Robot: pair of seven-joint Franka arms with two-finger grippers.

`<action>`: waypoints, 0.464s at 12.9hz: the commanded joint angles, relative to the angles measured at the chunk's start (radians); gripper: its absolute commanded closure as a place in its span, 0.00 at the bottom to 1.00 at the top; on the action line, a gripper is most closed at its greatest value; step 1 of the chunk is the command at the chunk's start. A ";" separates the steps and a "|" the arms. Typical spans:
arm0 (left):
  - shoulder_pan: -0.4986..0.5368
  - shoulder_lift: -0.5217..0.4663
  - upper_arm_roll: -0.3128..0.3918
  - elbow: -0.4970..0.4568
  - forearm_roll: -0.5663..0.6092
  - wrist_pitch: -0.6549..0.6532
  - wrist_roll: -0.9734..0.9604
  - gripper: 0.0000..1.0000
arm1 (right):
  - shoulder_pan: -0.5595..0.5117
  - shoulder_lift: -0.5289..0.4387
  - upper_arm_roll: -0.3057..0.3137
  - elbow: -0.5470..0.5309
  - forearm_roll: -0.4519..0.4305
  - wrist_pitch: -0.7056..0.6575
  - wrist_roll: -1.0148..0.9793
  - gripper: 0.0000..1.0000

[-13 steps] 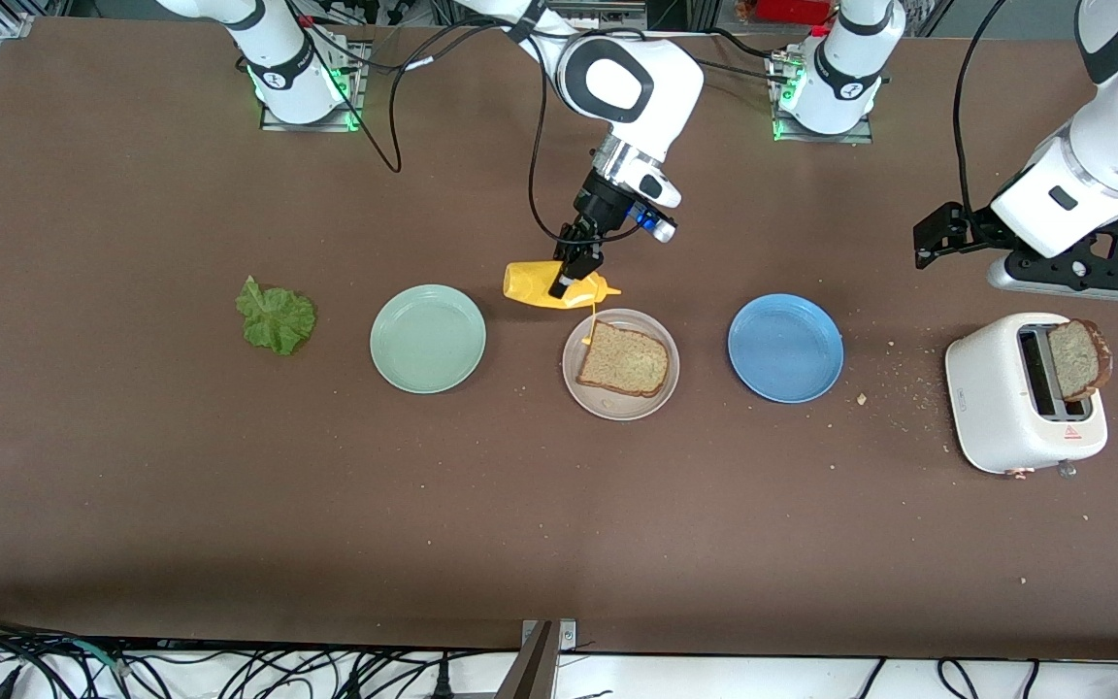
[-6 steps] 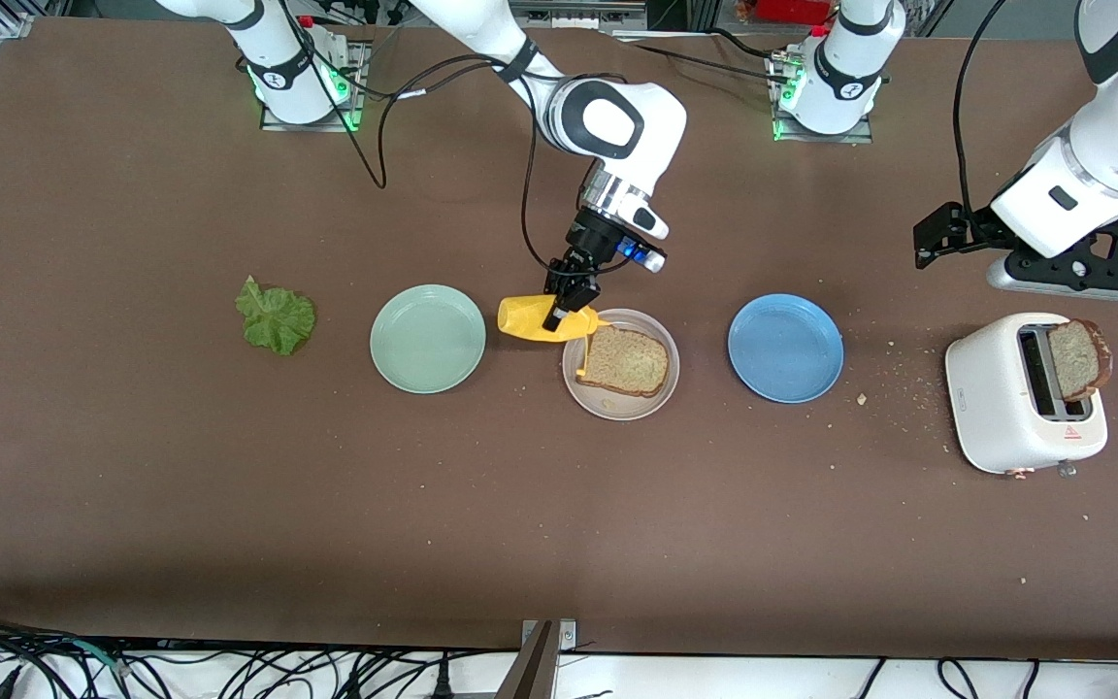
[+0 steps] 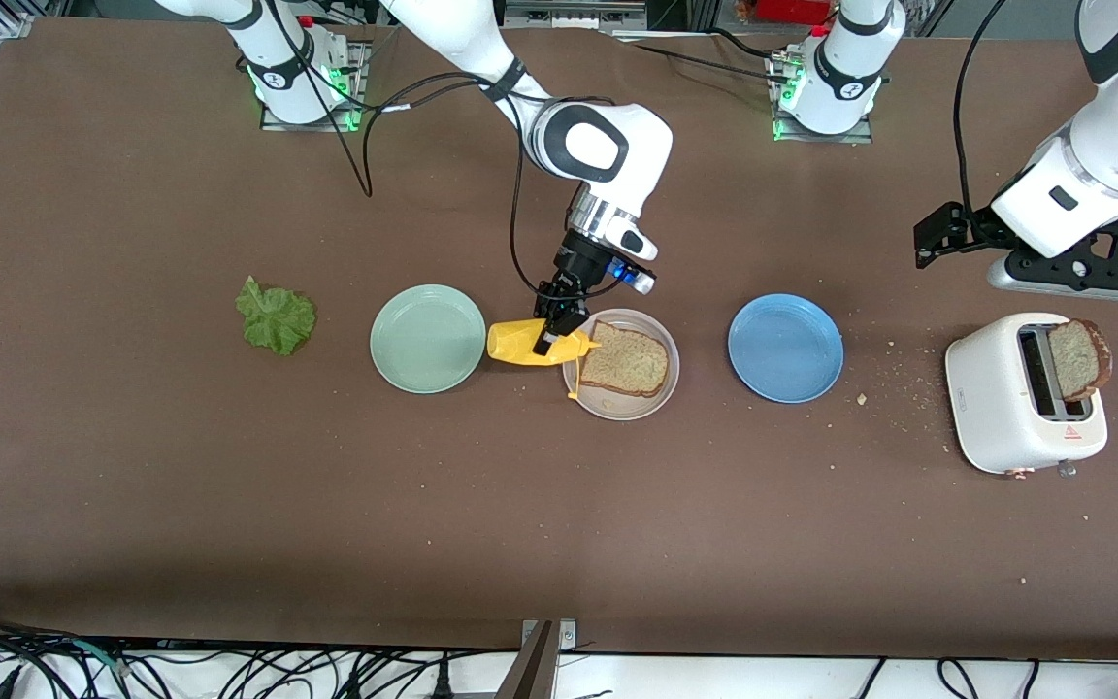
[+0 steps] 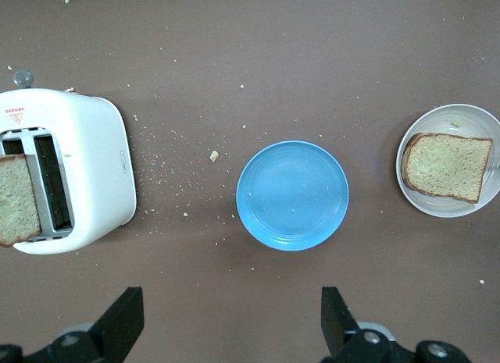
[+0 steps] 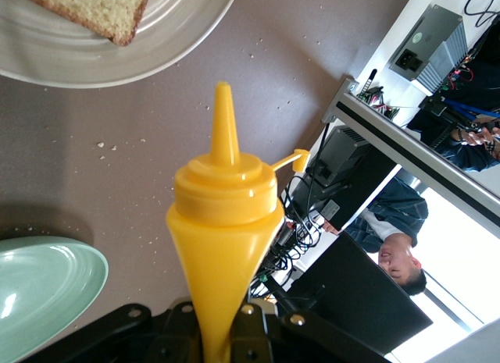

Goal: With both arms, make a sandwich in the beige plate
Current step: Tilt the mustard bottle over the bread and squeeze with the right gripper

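While gripping a yellow bottle (image 3: 527,346), the right end effector (image 3: 552,337) hangs beside the beige plate (image 3: 656,393).

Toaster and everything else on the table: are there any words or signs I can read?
No words can be read.
White plastic toaster: a red warning triangle with tiny red print beside it, too small to read.
Left gripper waits above the table; right gripper holds the unlabelled yellow squeeze bottle.
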 commanded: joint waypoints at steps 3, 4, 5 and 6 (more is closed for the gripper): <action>0.005 0.007 -0.001 0.025 0.000 -0.023 0.008 0.00 | 0.003 -0.026 0.008 0.032 0.101 0.001 0.038 1.00; 0.005 0.007 -0.001 0.025 0.000 -0.025 0.008 0.00 | -0.010 -0.065 0.008 0.024 0.196 -0.001 0.042 1.00; 0.005 0.009 -0.001 0.025 0.000 -0.025 0.008 0.00 | -0.030 -0.118 0.010 0.002 0.302 0.002 0.042 1.00; 0.005 0.009 -0.001 0.025 0.000 -0.025 0.008 0.00 | -0.057 -0.178 0.013 -0.027 0.423 0.005 0.044 1.00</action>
